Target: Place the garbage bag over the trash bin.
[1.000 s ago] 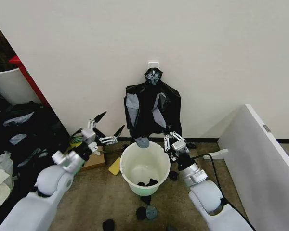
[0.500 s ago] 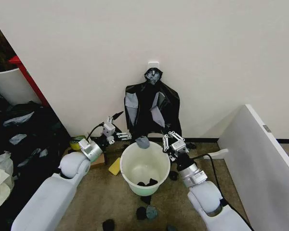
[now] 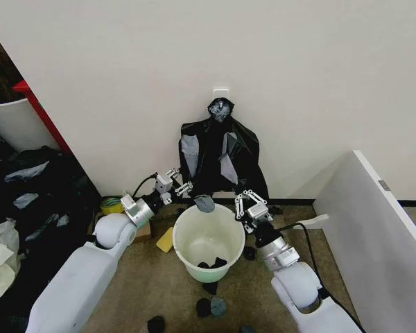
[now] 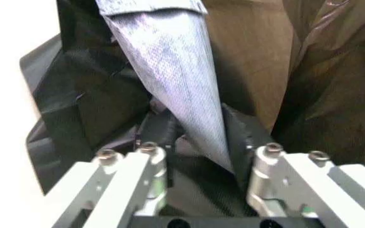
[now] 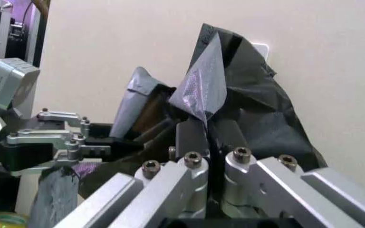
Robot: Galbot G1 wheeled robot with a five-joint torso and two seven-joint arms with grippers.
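A bunch of black bags (image 3: 218, 156) hangs on the wall from a knotted grey-flecked top (image 3: 220, 108). The garbage bag is its front sheet; I cannot separate it from the others. The trash bin (image 3: 182, 239), a round white bucket, stands on the floor just below it. My left gripper (image 3: 182, 186) is at the bag's lower left edge. In the left wrist view it (image 4: 198, 137) is closing, with a grey-sheened fold (image 4: 176, 80) running down between its fingers. My right gripper (image 3: 249, 202) holds the lower right edge; in the right wrist view it (image 5: 211, 135) is shut on a thin fold (image 5: 201, 90).
A white drum with a red frame (image 3: 17, 118) and a heap of dark bags (image 3: 35, 187) are at the left. A white panel (image 3: 374, 229) stands at the right. A yellow roll (image 3: 111, 205), a yellow pad (image 3: 165, 240) and dark lumps (image 3: 211, 305) lie around the bin.
My left arm has swung in from the left and brought its gripper up to the bag's lower left edge. The right gripper has stayed put on the bag.
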